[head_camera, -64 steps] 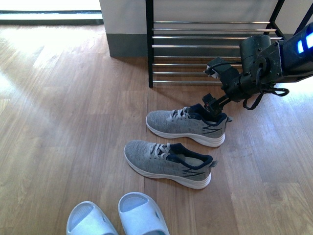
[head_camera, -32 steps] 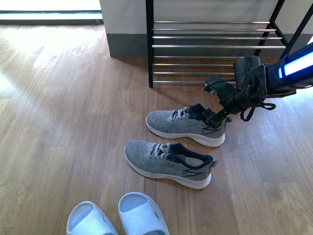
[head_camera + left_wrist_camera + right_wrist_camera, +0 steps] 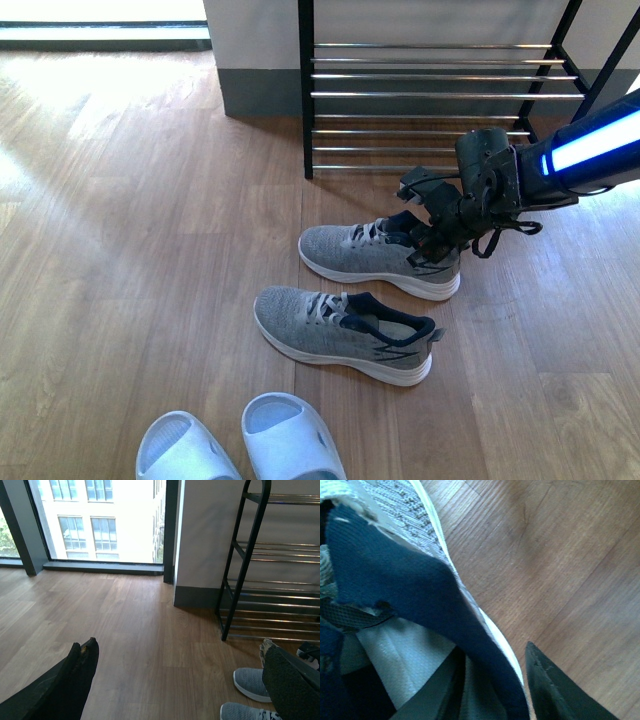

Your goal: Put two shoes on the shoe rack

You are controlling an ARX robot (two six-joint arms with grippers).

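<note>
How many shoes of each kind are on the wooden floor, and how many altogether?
Grey knit sneakers with white soles: 2
Pale blue-white rubber slide sandals: 2
Total: 4

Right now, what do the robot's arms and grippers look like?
The right arm is dark with a glowing blue-white strip, a rounded black wrist housing and a black cable loop beneath. The right gripper is black. The left gripper has black fingers, one scuffed orange at its tip.
</note>
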